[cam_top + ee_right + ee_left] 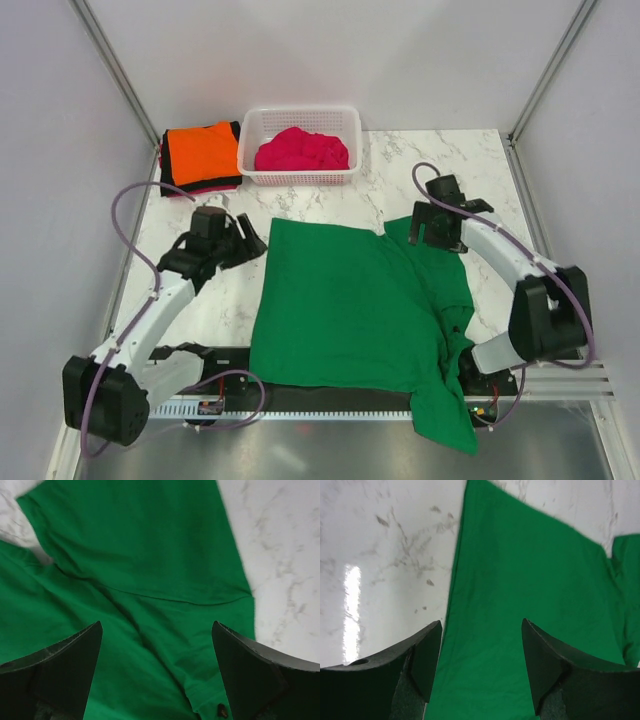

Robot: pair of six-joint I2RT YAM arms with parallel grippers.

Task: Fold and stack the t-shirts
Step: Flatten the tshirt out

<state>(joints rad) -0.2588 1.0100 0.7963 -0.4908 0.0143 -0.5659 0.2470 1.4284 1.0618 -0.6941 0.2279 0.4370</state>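
Top view: green t-shirt (350,310) lay spread mostly flat in the middle of the marble table (200,300), right side rumpled, and its near right corner hung over the table's near edge. Magenta t-shirt (302,150) sat bunched inside the white basket (300,177) at the far edge. Just left of the basket, the orange t-shirt (200,148) lay folded on top of dark t-shirts (205,186) in the far left corner. Left gripper (250,243) was just beside the green t-shirt's far left corner, right gripper (422,232) over its far right sleeve; finger gap hard to read for either from here. Left wrist view: left gripper (480,667) had its jaws spread wide with nothing pinched. The green t-shirt's straight left edge ran below the gap, near the left finger, with bare marble to the left of it; couldn't tell if the tips touched the cloth. Right wrist view: right gripper (157,672) also had its jaws spread wide, gripping nothing. The green sleeve and a seam lay flat under the gap, with soft creases, and marble showed at the right and the top left corner
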